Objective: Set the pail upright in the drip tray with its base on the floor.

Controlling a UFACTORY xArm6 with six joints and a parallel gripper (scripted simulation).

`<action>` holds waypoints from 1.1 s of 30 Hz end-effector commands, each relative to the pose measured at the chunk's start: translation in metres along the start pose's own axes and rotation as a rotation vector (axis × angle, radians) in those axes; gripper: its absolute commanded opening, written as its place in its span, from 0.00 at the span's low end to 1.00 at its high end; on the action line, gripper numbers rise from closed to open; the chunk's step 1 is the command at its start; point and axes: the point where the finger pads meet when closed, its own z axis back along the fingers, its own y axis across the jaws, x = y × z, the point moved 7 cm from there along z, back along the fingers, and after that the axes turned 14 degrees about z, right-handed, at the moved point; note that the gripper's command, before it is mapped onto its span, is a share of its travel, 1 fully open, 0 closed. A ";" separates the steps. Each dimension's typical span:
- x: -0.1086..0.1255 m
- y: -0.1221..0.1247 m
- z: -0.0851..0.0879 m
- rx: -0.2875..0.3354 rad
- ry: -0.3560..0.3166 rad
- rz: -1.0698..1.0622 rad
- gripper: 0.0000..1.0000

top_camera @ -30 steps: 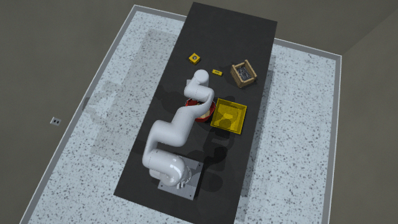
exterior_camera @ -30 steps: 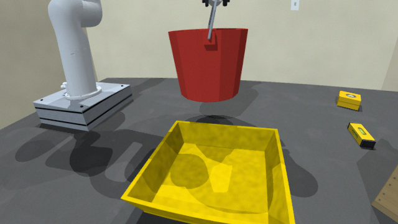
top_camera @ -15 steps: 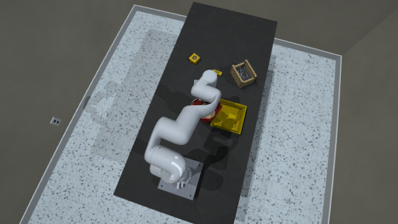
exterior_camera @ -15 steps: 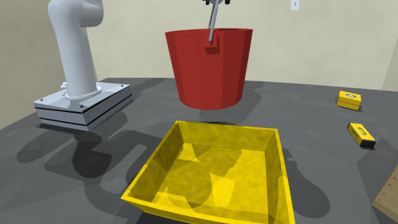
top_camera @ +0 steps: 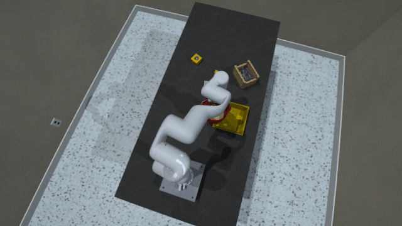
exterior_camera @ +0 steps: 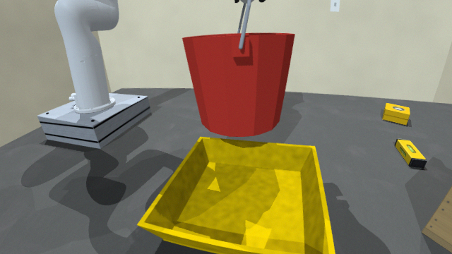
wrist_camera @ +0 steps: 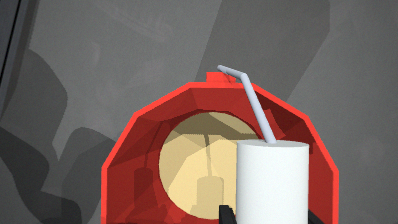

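Observation:
The red pail (exterior_camera: 240, 85) hangs upright by its grey wire handle, in the air. Its base is above the far rim of the yellow drip tray (exterior_camera: 247, 197), clear of the rim and well above the floor. From above, the pail (top_camera: 222, 114) overlaps the tray's (top_camera: 233, 119) edge nearest my arm. My gripper (exterior_camera: 248, 1) is at the top edge of the view, shut on the handle. In the wrist view the gripper (wrist_camera: 270, 217) holds the handle's white grip over the pail's tan inner floor (wrist_camera: 210, 160). The tray holds nothing.
Two small yellow blocks (exterior_camera: 396, 113) (exterior_camera: 410, 152) lie to the right of the tray. A wooden crate (top_camera: 245, 74) stands beyond the tray; its corner shows at the right edge of the exterior view (exterior_camera: 439, 226). My arm's base (exterior_camera: 93, 118) stands on the left.

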 end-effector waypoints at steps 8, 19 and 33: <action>0.040 -0.008 0.003 0.005 -0.004 0.000 0.00; 0.066 -0.014 0.003 0.005 -0.004 0.000 0.00; 0.092 -0.020 0.003 0.005 -0.004 0.000 0.00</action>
